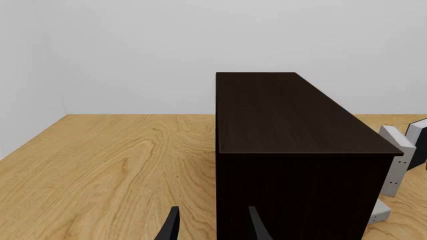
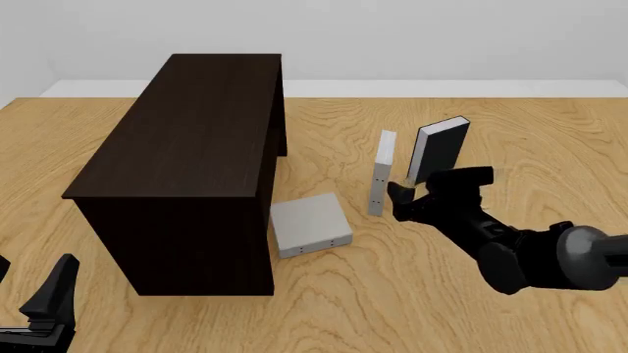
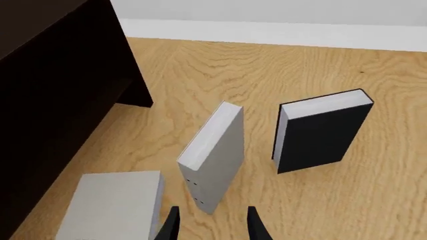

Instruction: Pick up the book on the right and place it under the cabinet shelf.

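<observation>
The light grey squarish book (image 2: 309, 224) lies flat on the table, against the foot of the cabinet shelf's right side; it also shows in the right wrist view (image 3: 110, 205), and a corner shows in the left wrist view (image 1: 380, 212). The cabinet shelf (image 2: 187, 147) is a long, very dark box (image 1: 293, 125) (image 3: 53, 75). My right gripper (image 2: 407, 198) (image 3: 212, 227) is open and empty, to the right of the book and just short of a slim standing book. My left gripper (image 2: 29, 283) (image 1: 213, 227) is open and empty, near the cabinet's near end.
A slim grey-and-white book (image 2: 383, 173) (image 3: 213, 155) (image 1: 397, 160) stands upright right of the flat book. A black-covered book (image 2: 439, 151) (image 3: 320, 130) stands beyond it. The wooden table (image 2: 442, 309) ends at a white wall behind.
</observation>
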You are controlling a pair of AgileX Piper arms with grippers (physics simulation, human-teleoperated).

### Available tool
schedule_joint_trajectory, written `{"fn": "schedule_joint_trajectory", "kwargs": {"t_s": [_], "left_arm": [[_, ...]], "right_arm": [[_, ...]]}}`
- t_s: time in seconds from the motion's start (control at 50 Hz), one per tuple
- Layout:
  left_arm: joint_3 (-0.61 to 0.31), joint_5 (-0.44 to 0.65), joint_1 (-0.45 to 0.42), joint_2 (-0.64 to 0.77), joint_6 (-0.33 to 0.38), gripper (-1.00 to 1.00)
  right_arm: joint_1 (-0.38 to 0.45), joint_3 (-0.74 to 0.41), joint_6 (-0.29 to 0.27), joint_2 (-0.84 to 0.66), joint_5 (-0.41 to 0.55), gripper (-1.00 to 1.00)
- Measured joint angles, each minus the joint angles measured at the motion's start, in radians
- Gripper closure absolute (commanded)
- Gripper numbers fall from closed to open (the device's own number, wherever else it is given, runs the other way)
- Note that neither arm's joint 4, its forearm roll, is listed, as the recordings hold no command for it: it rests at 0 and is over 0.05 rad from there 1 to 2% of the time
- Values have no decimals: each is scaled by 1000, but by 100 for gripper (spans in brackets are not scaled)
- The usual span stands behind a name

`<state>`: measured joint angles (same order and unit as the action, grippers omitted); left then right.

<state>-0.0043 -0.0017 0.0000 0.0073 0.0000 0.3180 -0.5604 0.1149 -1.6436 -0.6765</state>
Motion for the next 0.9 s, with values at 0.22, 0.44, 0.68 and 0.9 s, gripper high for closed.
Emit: {"fn": "schedule_joint_trajectory", "kwargs": {"t_s": [0.22, 0.44, 0.68, 0.9], "left_arm": [[0, 0, 0, 0, 0, -100], [0, 0, 0, 0, 0, -100], [0, 0, 0, 0, 0, -100], [0, 0, 0, 0, 0, -100]], "right_arm": [[11, -13, -10, -44, -16, -100], [29, -24, 2, -95, -37, -100], [39, -26, 18, -132, -53, -100], [44, -24, 29, -160, -69, -100]]}}
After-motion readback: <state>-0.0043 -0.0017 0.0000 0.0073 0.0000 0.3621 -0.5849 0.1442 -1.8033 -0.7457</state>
